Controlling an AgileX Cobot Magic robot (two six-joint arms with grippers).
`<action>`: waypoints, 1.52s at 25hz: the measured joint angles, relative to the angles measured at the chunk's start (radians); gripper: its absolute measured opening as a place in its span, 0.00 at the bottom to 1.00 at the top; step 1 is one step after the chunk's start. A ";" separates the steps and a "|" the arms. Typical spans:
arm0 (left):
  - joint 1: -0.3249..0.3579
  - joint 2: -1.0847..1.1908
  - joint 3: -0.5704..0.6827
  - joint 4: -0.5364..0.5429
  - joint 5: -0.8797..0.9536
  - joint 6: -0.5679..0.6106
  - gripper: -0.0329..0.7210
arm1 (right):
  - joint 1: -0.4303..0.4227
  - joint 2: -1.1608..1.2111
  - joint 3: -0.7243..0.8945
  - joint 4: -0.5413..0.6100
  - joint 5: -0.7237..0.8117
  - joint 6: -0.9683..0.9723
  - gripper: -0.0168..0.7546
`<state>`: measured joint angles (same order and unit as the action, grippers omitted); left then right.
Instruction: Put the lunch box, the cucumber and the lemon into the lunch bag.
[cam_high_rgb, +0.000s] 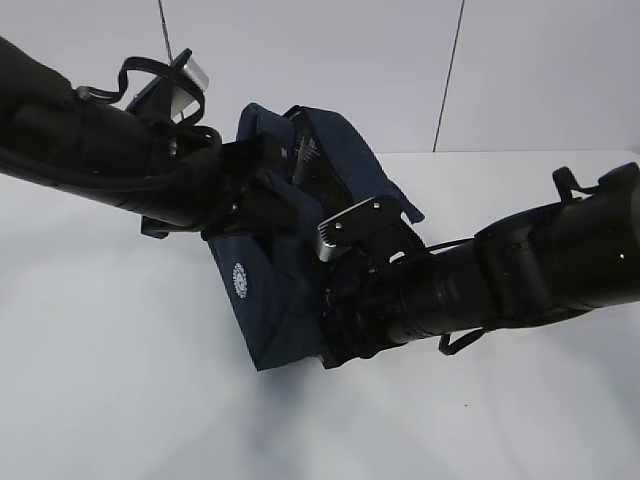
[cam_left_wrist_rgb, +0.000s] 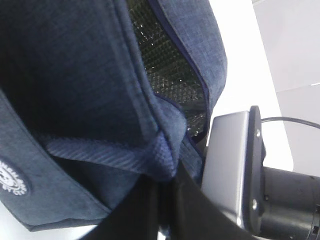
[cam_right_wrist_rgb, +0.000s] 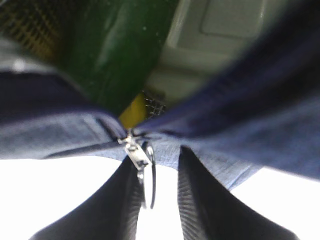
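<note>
We see the lunch bag (cam_high_rgb: 262, 290) on the white table (cam_high_rgb: 110, 400), bare all around, left gripper (cam_left_wrist_rgb: 162, 212) pinching its rim, right gripper (cam_right_wrist_rgb: 159, 200) straddling the ring pull (cam_right_wrist_rgb: 149, 175), cucumber (cam_right_wrist_rgb: 107, 55), lemon (cam_right_wrist_rgb: 132, 112) and lunch box (cam_right_wrist_rgb: 210, 35) inside.

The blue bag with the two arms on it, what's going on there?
Both hands are working the lunch bag. The left hand is shut, pinching the fabric by a strap. The right hand is at the zipper, its fingers either side of the ring pull. Through the opening you can see the cucumber, the lemon and the lunch box already inside.
</note>
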<state>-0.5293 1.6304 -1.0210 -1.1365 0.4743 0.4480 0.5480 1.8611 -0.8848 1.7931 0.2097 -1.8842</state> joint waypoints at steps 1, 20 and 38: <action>0.000 0.000 0.000 0.000 0.000 0.000 0.04 | 0.000 0.000 0.000 0.000 0.005 0.000 0.27; 0.000 0.000 0.000 -0.002 0.001 0.003 0.04 | 0.000 0.002 0.000 0.000 -0.010 0.001 0.04; 0.000 0.000 0.000 -0.002 0.002 0.006 0.04 | 0.000 0.002 -0.002 0.000 0.021 0.003 0.04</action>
<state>-0.5293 1.6304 -1.0210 -1.1389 0.4766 0.4545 0.5480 1.8628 -0.8869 1.7931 0.2305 -1.8811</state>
